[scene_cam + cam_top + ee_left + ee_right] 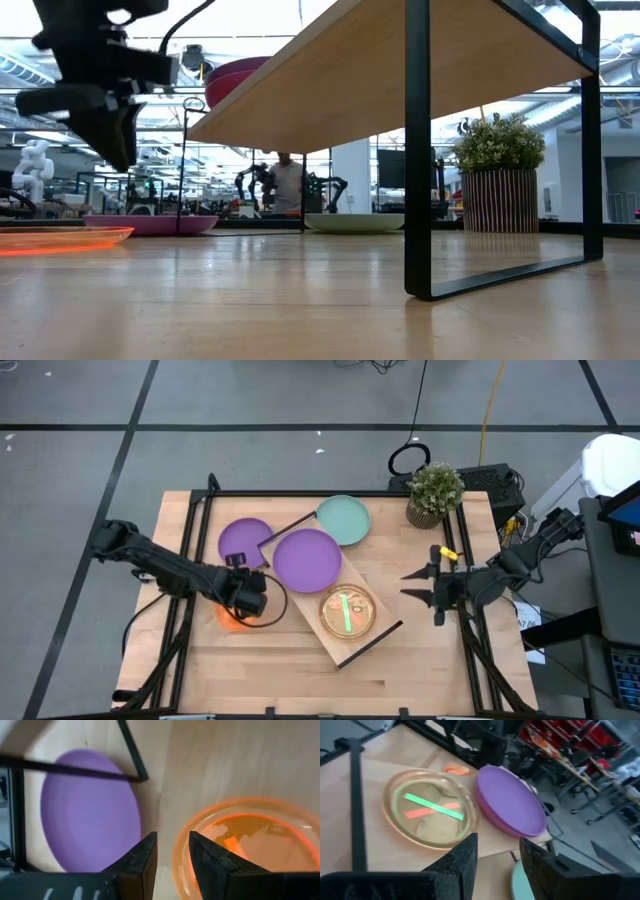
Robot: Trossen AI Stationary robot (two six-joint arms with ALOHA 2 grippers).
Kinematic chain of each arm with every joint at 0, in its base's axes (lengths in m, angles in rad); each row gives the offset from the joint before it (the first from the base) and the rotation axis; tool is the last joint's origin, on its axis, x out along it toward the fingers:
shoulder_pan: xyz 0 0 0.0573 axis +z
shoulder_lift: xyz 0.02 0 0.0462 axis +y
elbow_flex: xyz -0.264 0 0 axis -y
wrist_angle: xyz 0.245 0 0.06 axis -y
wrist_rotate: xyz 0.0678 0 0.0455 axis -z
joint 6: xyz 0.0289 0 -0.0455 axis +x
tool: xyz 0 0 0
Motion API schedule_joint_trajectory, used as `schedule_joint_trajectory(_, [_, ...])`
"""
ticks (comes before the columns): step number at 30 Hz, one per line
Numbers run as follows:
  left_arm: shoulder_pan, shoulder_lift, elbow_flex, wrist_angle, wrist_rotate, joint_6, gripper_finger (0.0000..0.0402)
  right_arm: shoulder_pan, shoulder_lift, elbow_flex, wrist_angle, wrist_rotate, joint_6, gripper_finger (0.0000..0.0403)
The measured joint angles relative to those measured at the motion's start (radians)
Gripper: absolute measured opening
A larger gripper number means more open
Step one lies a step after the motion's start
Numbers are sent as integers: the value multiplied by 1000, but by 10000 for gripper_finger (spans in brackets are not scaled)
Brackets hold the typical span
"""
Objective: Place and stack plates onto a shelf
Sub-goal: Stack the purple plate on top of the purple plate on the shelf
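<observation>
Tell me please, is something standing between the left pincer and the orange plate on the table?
Nothing visible does. The left pincer hangs directly above the near rim of the orange plate, with only open air between. The purple plate and the shelf leg lie off to one side.

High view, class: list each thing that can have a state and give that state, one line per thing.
shelf: on the table, set at an angle, carrying plates.
purple plate: on the shelf.
translucent stack: on the shelf.
second purple plate: flat on the table.
teal plate: flat on the table.
orange plate: on the table, not gripped.
left gripper: open, above the orange plate's rim.
right gripper: open, empty.
</observation>
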Motion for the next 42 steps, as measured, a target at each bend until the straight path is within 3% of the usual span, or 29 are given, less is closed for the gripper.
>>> schedule_joint_trajectory(6, [53, -87, -130, 66, -20, 39, 120, -2, -28, -31, 29, 78, -47, 128])
schedule_joint_trajectory(12, [147, -93, -216, 102, 11, 40, 120, -19, -15, -71, 144, 101, -158, 128])
schedule_joint_trajectory(19, [231, -91, -226, 191, 30, 67, 120, -53, -1, -101, 179, 101, -195, 128])
schedule_joint_trajectory(28, [281, -87, -226, 281, 51, 260, 120, -61, -2, -108, 178, 100, -195, 128])
schedule_joint_trajectory(42, [323, -83, -282, 369, 58, 284, 120, -61, -2, -108, 178, 97, -165, 128])
